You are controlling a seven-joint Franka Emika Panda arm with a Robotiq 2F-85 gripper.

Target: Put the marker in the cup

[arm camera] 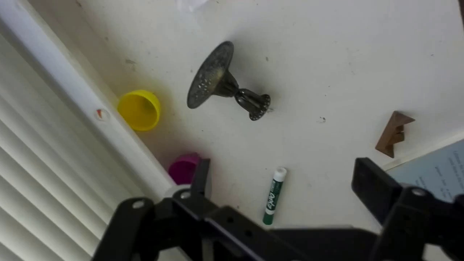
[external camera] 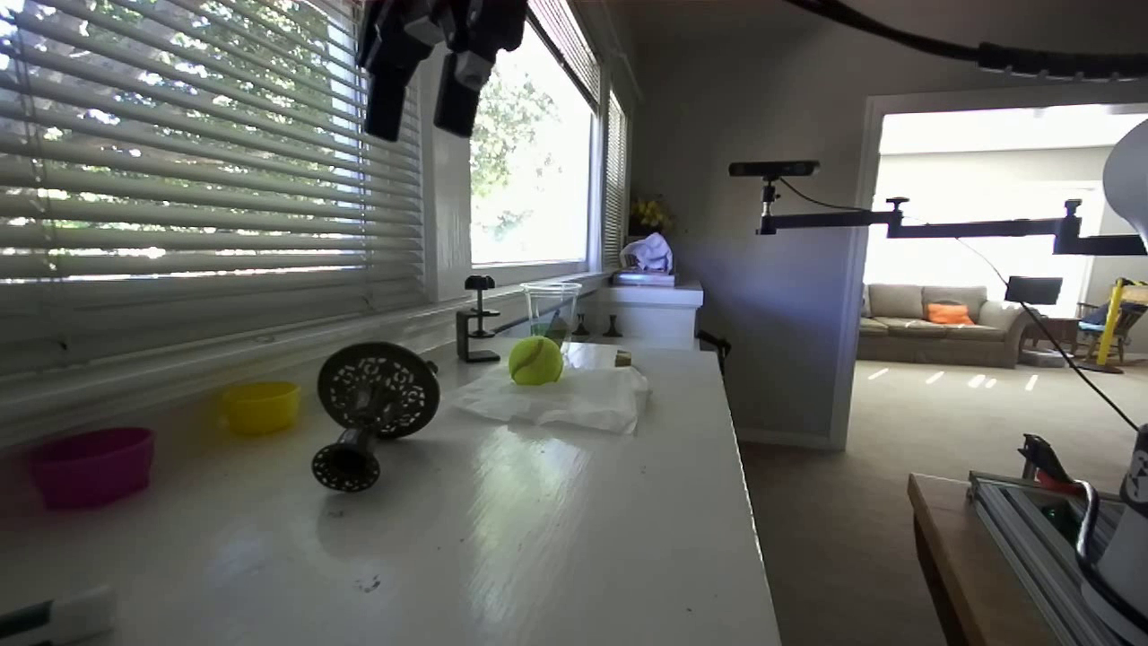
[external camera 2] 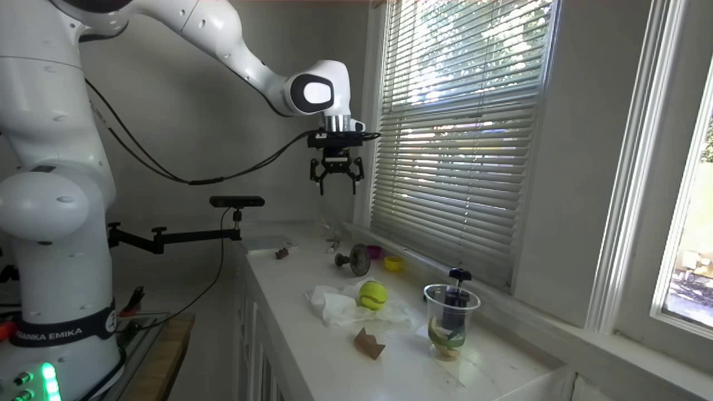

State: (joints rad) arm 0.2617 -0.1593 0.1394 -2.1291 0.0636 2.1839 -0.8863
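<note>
Arm [external camera 2: 214, 42] is stretched out over the white counter [external camera: 628, 538], and the gripper [external camera 2: 338, 193] is held high above it, pointed down. The fingers [arm camera: 373, 188] are spread wide apart. In the wrist view the marker [arm camera: 274, 197], green and white, is framed between them, lying flat on the counter near the magenta bowl [external camera: 92, 475] and well apart from the clear cup [external camera 2: 434, 309].

The clear cup is seen standing upright in both exterior views. Green and tan shapes are shown in its lower part; what they are cannot be made out. The black clamp [external camera 2: 460, 274] is partly seen through its wall. The yellow bowl [external camera: 260, 411] is placed near the magenta bowl, and its inside is shown from above in the wrist view.

In an exterior view the lower part of the clear cup is partly covered by the tennis ball [external camera: 535, 361]. There, the marker is cut off by the lower left corner, and the gripper by the top edge. In the wrist view the magenta bowl is partly hidden by a finger, as is a pale rounded thing [arm camera: 177, 189] that cannot be identified
</note>
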